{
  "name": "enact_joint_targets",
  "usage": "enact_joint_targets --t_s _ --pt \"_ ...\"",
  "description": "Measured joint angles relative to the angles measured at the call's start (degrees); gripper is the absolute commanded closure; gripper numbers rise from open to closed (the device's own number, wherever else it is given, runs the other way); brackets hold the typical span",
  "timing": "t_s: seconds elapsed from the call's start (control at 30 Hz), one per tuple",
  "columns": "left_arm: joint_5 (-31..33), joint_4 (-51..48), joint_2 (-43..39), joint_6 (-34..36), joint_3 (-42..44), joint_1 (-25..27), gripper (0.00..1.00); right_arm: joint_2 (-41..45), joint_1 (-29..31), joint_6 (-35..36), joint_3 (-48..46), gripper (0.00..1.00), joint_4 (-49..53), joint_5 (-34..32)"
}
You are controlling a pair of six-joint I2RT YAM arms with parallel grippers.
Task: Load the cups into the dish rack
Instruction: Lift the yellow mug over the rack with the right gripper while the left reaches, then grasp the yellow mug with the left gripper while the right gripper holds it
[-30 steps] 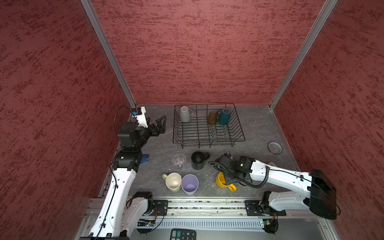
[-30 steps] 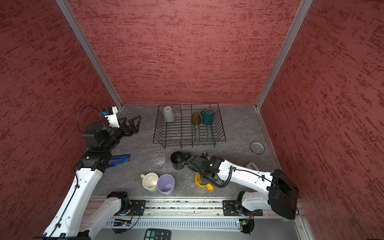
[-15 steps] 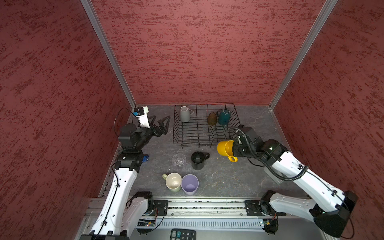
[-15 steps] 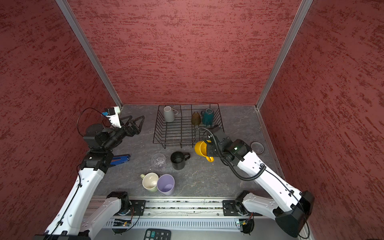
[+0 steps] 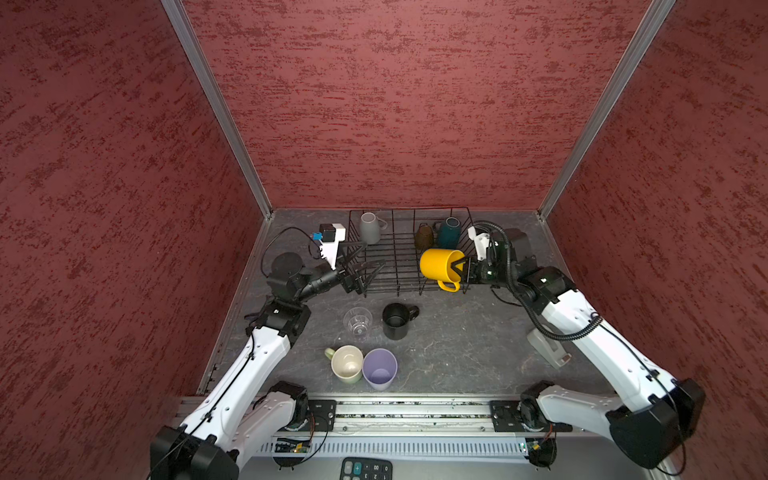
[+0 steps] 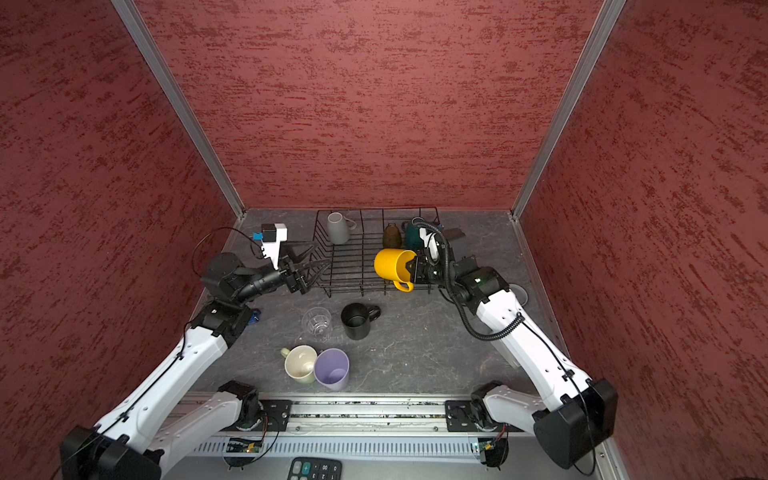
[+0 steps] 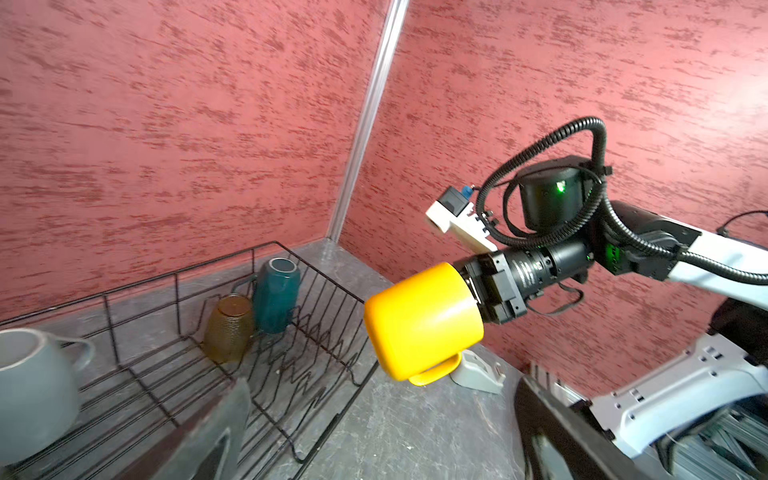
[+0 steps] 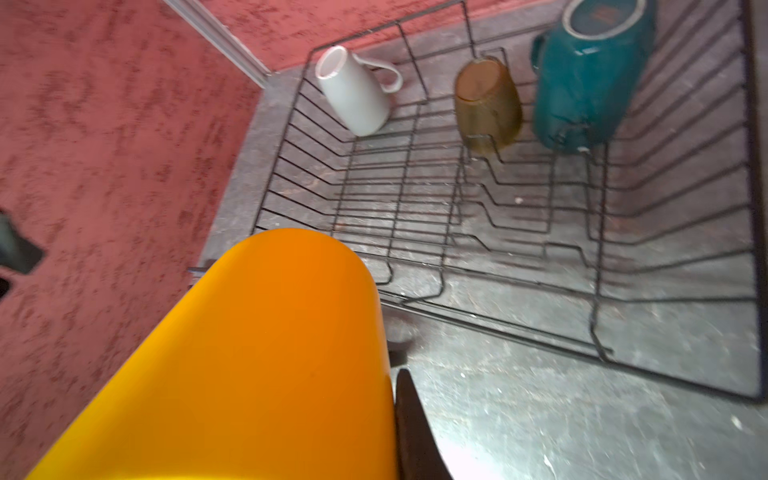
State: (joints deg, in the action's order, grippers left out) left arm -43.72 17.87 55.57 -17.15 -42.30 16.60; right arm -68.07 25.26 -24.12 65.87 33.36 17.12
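My right gripper is shut on the rim of the yellow mug. The mug hangs on its side, handle down, above the front right of the dish rack. In the rack stand a grey mug, a brown mug and a teal mug. My left gripper is open and holds nothing at the rack's front left corner. A black mug, clear glass, pale-green mug and lilac tumbler stand on the table.
A grey tape dispenser sits under my right forearm. A small round metal piece lies by the right wall and a blue object under my left arm. Red walls close in three sides.
My right arm has lifted the yellow mug from the table's front and carried it back over the rack's front right. My left gripper has moved right, up to the rack's front left corner.
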Motion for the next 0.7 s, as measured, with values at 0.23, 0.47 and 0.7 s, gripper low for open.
enact_joint_targets --t_s 0.23,0.47,0.7 --pt "-4.31 7.85 6.47 -0.31 0.0 1.42 0.02 0.0 -0.28 1.9 0.0 1.0 -5.2 10.03" --pt "-8.85 14.34 9.62 -0.85 -0.02 2.82 0.02 0.04 -0.31 2.08 -0.07 1.0 -10.64 19.23" --pt "-12.85 16.37 12.83 -0.57 -1.16 5.14 0.02 0.02 -0.28 0.31 -1.62 1.0 -17.66 25.99"
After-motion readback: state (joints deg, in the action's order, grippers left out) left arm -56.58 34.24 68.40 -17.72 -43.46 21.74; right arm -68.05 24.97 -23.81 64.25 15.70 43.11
